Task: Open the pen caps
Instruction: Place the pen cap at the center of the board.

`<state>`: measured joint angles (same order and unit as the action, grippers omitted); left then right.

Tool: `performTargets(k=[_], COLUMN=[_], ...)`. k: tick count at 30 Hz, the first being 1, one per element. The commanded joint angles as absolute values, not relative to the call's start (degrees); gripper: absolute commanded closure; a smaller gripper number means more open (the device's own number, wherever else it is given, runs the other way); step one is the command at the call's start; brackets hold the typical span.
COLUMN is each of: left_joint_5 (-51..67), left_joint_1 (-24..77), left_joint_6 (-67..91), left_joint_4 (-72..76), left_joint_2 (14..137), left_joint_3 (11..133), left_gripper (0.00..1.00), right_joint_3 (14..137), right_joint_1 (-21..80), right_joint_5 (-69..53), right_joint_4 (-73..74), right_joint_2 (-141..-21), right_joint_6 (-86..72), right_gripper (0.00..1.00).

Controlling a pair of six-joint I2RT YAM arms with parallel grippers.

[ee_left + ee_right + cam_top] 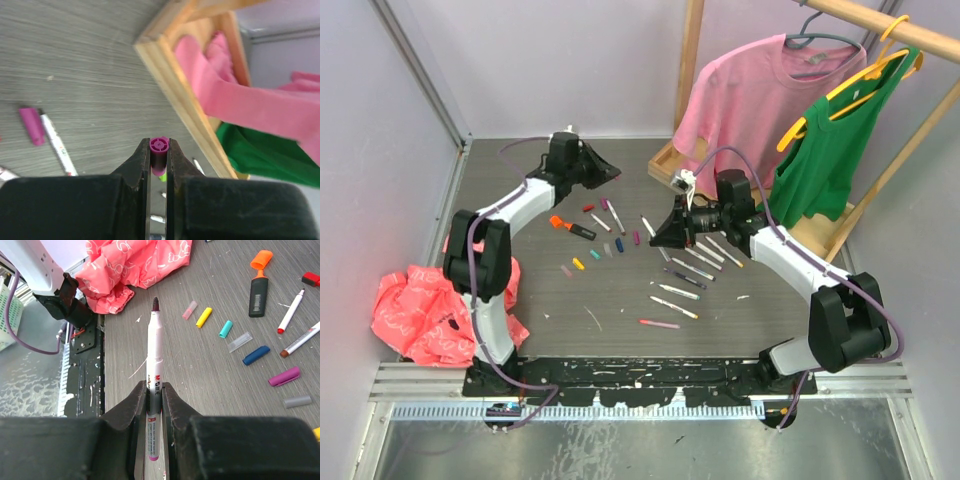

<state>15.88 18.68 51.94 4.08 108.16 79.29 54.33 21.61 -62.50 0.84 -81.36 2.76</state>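
Note:
My left gripper (159,148) is shut on a small purple pen cap (159,146), held end-on above the table. The same gripper (611,172) hangs at the back of the table. My right gripper (155,388) is shut on a white pen (154,350) whose dark tip is bare and points away. It (656,231) hovers over a spread of pens (686,264). Loose caps lie on the table: pink (189,310), yellow (203,317), teal (226,329), blue (256,355), purple (284,376). A thick orange-black marker (259,287) lies beyond them.
A crumpled pink-orange cloth (428,310) lies at the left edge. A wooden rack (665,160) at the back right carries a pink shirt (745,95) and a green top (830,150). Below the left gripper lie a pink cap (31,125) and a pen (57,147).

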Motion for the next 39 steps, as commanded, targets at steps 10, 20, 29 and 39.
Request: performTargets(k=[10,20,29,39], left_joint_5=[2.15,0.19,0.83,1.31], left_joint_1=[19.82,21.44,21.59,21.53], left_joint_6=[49.20,48.97,48.82,48.41], left_joint_4=[-32.79,-38.25,-40.39,-41.21], left_joint_2=[126.14,133.74,138.16,139.82], left_joint_3=[108.58,119.11,123.27,124.68], left_gripper=[1.00,0.97,0.92,0.76], right_joint_3=[56.73,56.75,56.72,56.70], right_joint_1=[21.12,20.94,20.97,20.87], right_joint_5=[-61.94,-61.79,-61.87,-61.71], right_joint_4=[0.49,0.65,0.69,0.74], right_joint_2=[-79.18,-79.19,-79.20,-79.15], right_joint_6=[4.70,4.92,5.06,5.25], right_gripper=[0.99,0.99,0.99,0.99])
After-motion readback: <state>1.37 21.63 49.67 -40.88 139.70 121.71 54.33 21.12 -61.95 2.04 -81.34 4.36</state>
